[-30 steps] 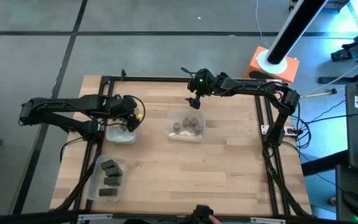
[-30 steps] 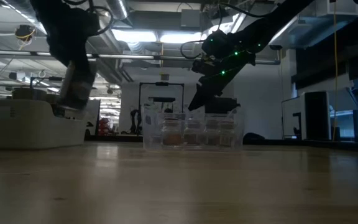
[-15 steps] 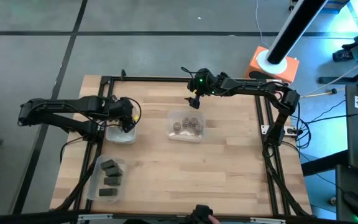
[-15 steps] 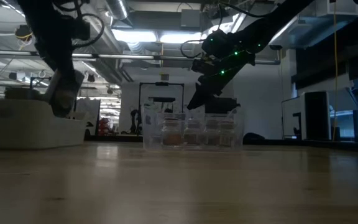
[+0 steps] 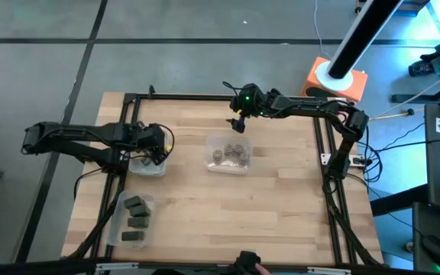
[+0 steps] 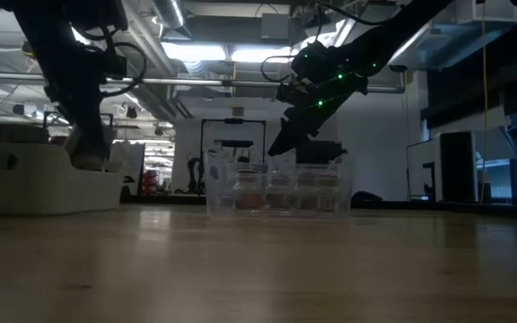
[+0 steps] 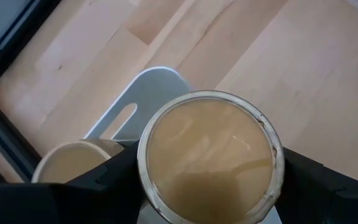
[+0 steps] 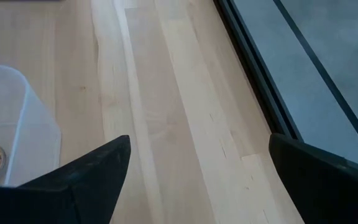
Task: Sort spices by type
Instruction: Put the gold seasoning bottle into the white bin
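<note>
Left gripper (image 5: 153, 150) clamped on tan-topped jar (image 7: 209, 155), positioned over white tray (image 5: 148, 165) at table's left. Squat jars (image 5: 230, 154) grouped in centre tray (image 5: 229, 169). Right gripper (image 5: 238, 123) held above, fingers apart, empty.

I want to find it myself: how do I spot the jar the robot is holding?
Start at the wooden table and follow the left arm to the white tray at its tip. The left gripper holds a round tan-topped jar above that tray. Its neighbour jar sits lower, gripped by nothing.
</note>
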Motion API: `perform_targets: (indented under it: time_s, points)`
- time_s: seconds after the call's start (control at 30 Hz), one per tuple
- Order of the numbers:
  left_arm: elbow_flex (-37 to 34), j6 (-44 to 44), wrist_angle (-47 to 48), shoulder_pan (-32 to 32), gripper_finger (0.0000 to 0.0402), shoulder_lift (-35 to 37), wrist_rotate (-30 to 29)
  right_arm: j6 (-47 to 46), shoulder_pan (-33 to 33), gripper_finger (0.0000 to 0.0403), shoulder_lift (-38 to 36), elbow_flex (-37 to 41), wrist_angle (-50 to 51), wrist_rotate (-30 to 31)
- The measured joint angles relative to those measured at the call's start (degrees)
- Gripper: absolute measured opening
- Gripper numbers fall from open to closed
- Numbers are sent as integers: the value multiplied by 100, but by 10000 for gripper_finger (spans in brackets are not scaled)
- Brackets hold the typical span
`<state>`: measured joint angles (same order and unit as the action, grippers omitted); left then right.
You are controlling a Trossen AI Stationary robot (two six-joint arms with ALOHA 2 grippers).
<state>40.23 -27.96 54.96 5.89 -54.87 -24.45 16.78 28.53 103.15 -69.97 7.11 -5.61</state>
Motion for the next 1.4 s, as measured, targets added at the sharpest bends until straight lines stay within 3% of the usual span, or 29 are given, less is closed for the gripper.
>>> perform_targets:
  time_s: [1.1,1.4]
  points:
    - [-256,-11,-515,199,290,0,184,9,-1,380,105,2,-98,-210]
    - [-254,53,-450,435,344,9,388,0,-3,380,105,2,-101,-210]
